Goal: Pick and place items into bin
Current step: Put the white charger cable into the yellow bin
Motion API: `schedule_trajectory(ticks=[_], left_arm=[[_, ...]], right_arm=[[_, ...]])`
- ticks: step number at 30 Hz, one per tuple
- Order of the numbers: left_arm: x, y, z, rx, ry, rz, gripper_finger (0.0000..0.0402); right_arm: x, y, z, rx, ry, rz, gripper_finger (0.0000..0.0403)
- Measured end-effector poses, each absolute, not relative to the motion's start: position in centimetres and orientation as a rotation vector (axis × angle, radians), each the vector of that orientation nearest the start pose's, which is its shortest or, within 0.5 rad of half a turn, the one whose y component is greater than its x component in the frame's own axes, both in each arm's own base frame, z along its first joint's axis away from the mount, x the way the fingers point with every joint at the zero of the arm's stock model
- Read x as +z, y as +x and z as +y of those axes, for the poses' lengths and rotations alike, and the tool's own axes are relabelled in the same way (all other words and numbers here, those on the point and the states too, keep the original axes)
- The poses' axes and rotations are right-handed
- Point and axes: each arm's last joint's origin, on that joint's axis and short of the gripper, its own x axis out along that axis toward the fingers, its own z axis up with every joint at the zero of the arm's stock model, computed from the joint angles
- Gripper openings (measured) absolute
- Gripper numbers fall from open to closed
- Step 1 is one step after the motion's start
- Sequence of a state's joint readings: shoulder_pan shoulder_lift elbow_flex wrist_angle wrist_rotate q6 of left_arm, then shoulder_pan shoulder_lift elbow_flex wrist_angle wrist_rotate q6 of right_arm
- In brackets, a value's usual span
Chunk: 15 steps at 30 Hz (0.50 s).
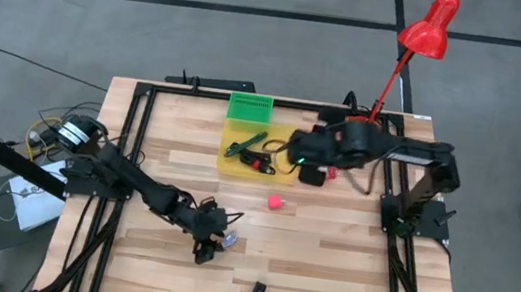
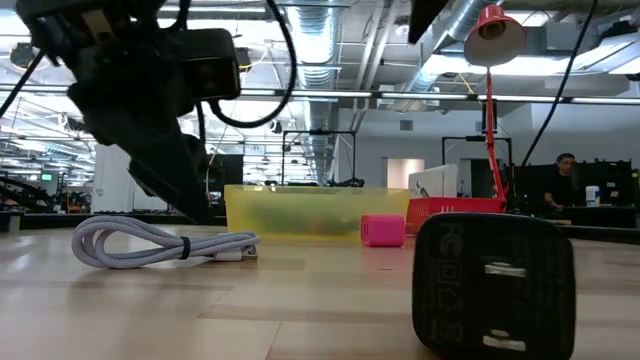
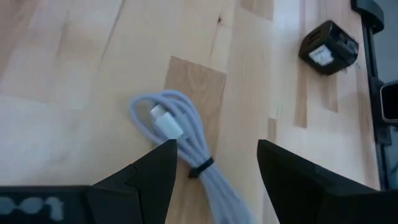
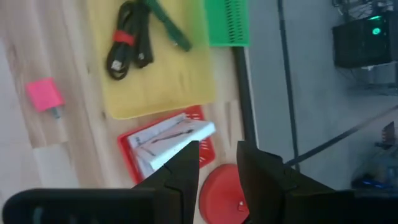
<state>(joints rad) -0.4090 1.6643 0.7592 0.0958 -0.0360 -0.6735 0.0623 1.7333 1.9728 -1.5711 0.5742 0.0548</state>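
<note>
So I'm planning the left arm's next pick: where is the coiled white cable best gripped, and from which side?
Grip the coiled white cable across its bundled middle, beside the dark tie, coming straight down from above. It lies flat on the table, and the strands are packed tightest there. The left tool hangs open right over that end, so a short descent would probably do.

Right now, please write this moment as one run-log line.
left gripper: jaws open, above coiled white cable | right gripper: jaws open, empty, by yellow bin | pink piece, black charger: on table

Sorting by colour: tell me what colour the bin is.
Yellow; the bin shows best in the high view.
</note>
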Motion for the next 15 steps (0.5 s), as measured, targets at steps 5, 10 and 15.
schedule_trajectory(ticks=[5,10,15], left_arm=[[13.9,29.6,-12.3,-0.05,-0.474,0.91,0.0215],[14.0,30.1,-11.6,0.002,-0.467,0.963,0.0215],[14.2,30.2,-10.3,0.058,-0.412,1.058,0.0215]], right_arm=[[41.4,28.4,-1.1,-0.535,-0.291,1.183,0.0102],[42.1,27.5,-1.5,-0.554,-0.268,1.158,0.0102],[42.0,27.5,-1.5,-0.553,-0.269,1.158,0.0102]])
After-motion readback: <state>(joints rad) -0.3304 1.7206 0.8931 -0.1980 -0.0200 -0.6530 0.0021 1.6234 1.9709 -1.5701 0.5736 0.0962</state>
